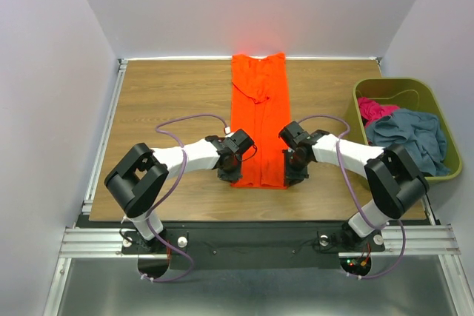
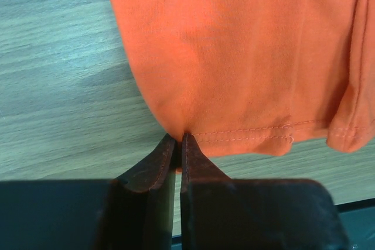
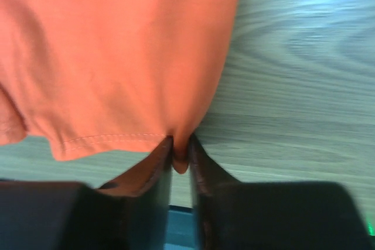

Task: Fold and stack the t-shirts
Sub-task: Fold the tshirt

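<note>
An orange t-shirt point(image 1: 258, 116) lies as a long narrow strip down the middle of the table, neck end at the far edge. My left gripper point(image 1: 229, 170) is shut on its near left hem corner point(image 2: 179, 136). On the other side my right gripper point(image 1: 292, 172) is shut on the near right hem corner point(image 3: 181, 150), with a nub of orange cloth bulging between the fingers. Both corners sit just above the wood. A slate blue-grey t-shirt point(image 1: 411, 135) and a magenta-pink t-shirt point(image 1: 374, 109) lie crumpled in the tub.
The olive-green tub point(image 1: 392, 85) stands at the table's right edge, close to my right arm. Bare wooden tabletop point(image 1: 170, 101) spreads on both sides of the orange strip. A metal rail runs along the table's left side.
</note>
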`<action>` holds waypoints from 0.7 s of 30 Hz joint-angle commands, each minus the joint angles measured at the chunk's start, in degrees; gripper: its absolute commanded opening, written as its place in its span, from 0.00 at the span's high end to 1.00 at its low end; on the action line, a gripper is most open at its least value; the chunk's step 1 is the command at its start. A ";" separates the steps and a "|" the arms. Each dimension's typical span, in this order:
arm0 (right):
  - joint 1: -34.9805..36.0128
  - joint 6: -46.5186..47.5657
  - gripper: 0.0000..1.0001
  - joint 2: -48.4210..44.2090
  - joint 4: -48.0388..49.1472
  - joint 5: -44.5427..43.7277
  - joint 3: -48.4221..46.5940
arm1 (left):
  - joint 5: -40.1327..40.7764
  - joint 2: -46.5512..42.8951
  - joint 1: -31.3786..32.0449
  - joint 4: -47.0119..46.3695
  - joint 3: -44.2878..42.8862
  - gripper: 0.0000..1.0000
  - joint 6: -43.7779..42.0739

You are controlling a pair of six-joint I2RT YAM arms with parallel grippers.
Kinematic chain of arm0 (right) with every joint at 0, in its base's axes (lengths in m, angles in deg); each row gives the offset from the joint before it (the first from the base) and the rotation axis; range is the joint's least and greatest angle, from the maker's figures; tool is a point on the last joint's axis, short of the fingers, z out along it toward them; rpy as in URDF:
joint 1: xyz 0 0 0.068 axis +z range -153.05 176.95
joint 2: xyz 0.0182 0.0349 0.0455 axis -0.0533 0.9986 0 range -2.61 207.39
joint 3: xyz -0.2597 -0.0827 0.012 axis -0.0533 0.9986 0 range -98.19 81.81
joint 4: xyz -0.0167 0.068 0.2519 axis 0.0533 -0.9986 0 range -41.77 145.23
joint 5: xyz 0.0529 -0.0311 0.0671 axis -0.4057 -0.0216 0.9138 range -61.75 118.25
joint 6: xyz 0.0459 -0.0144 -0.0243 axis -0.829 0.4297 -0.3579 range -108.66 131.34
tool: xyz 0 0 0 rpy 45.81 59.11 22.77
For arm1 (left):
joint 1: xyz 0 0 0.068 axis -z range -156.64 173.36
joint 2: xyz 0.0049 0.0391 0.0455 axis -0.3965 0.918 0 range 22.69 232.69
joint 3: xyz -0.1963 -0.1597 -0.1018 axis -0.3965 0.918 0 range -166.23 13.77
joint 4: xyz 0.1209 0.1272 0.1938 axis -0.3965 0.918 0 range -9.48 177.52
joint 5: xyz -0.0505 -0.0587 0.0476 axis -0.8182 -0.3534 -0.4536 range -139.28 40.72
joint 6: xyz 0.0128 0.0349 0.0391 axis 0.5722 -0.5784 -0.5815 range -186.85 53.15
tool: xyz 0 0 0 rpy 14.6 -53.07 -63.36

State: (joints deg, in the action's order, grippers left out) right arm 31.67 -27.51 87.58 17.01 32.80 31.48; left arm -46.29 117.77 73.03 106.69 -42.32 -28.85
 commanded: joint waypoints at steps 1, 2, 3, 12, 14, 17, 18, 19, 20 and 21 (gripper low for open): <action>1.14 -0.26 0.83 1.48 -0.54 0.10 0.67 | 0.45 0.18 -0.10 1.33 0.81 0.90 -0.91; 1.14 -0.09 0.88 1.04 -0.80 -0.07 0.58 | 0.44 -0.08 -0.10 1.86 0.81 0.92 -1.00; 1.14 0.18 0.91 0.78 -1.07 -0.25 0.49 | 0.71 -0.34 -0.10 2.12 0.81 0.94 -1.00; 1.14 1.76 0.99 -4.75 -5.11 1.06 2.95 | -1.92 -6.14 -0.01 4.33 3.97 1.00 -1.00; 1.14 1.76 0.99 -6.08 -5.81 1.07 3.13 | -2.72 -8.07 -0.01 4.24 4.94 0.99 -0.73; 1.14 2.29 0.99 -7.49 -7.04 -3.12 1.20 | -2.28 -9.74 -0.01 3.54 5.74 0.99 0.15; 1.14 2.72 0.99 -7.66 -7.31 -4.54 -0.81 | -1.93 -9.75 -0.01 3.10 5.21 0.99 0.32; 0.70 2.99 0.99 -7.58 -7.66 -9.17 -2.04 | -1.32 -9.05 -0.36 3.09 4.42 1.00 0.32; 0.18 3.43 0.99 -7.23 -7.75 -10.43 -3.28 | -0.79 -8.61 -0.54 3.27 3.37 1.00 0.32; -0.44 4.39 0.99 -6.88 -7.84 -11.14 -4.59 | -0.26 -8.08 -0.80 3.36 1.10 1.00 0.32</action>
State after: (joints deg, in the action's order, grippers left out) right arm 32.50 -25.98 81.51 12.01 30.70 32.47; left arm -49.18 109.99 73.12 107.76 -37.63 -28.48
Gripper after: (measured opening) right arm 0.036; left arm 0.167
